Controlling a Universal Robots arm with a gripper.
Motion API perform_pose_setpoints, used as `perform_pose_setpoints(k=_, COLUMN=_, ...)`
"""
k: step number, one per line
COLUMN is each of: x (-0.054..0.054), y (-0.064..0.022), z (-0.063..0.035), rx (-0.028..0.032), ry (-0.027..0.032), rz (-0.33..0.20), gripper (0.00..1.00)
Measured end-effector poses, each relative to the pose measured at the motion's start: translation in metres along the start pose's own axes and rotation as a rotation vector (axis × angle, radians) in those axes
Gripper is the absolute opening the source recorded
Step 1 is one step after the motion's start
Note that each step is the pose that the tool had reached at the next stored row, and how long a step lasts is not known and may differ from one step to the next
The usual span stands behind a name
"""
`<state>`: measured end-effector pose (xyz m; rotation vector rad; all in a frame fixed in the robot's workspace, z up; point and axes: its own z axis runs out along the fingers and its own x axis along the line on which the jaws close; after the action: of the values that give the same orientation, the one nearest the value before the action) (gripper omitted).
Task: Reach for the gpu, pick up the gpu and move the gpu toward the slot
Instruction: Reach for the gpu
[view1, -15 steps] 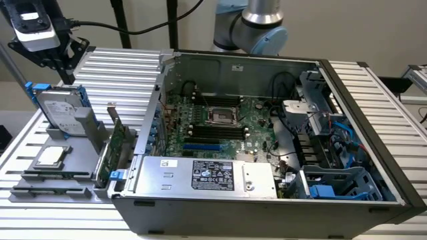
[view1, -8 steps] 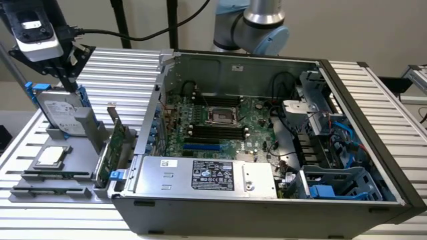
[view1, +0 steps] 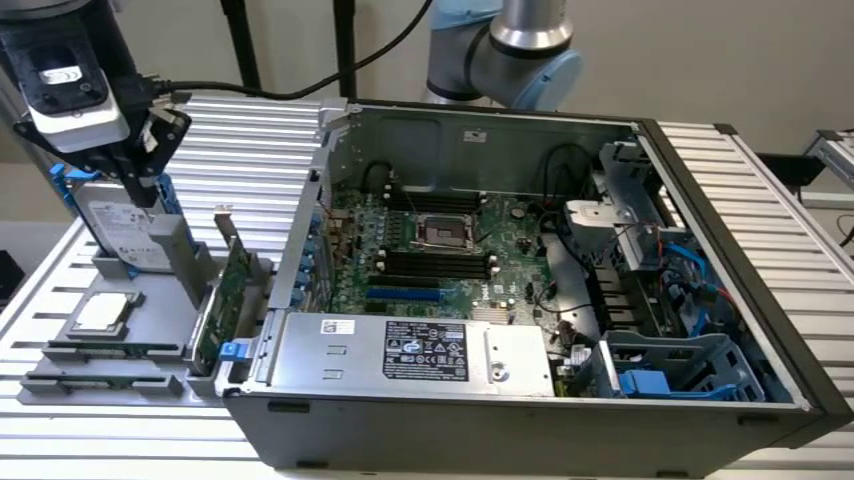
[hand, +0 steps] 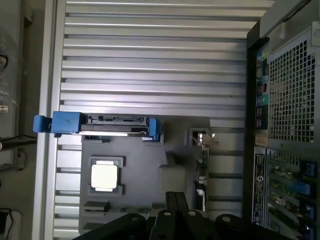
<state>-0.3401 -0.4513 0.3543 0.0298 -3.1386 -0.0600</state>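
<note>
Slatted aluminium table (view1: 267, 130) with open PC case (view1: 534, 445) and grey fixture (view1: 187, 262). Gripper (view1: 143, 195), fingers together and empty, hangs over the hard drive (view1: 114, 235). The gpu (view1: 238, 285) stands on edge in the fixture, beside the case. A good reach likely centres over its top edge, fingers parted. Its lower edge is hidden.

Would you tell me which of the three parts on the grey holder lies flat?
The square silver CPU chip; the blue-railed hard drive and the green gpu both stand on edge.
</note>
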Motion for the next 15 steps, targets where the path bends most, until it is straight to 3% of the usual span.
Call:
perform_pose_setpoints(k=5, x=-0.011, y=-0.0115, z=0.0048, rx=0.0001, ry=-0.0004, rz=0.000, gripper=0.11)
perform_pose_setpoints(k=10, x=-0.027, y=-0.0173, z=0.0128, rx=0.0007, ry=-0.0028, rz=0.000, gripper=0.11)
perform_pose_setpoints(k=15, x=-0.033, y=-0.0202, z=0.0197, rx=0.0063, ry=-0.0039, rz=0.000, gripper=0.11)
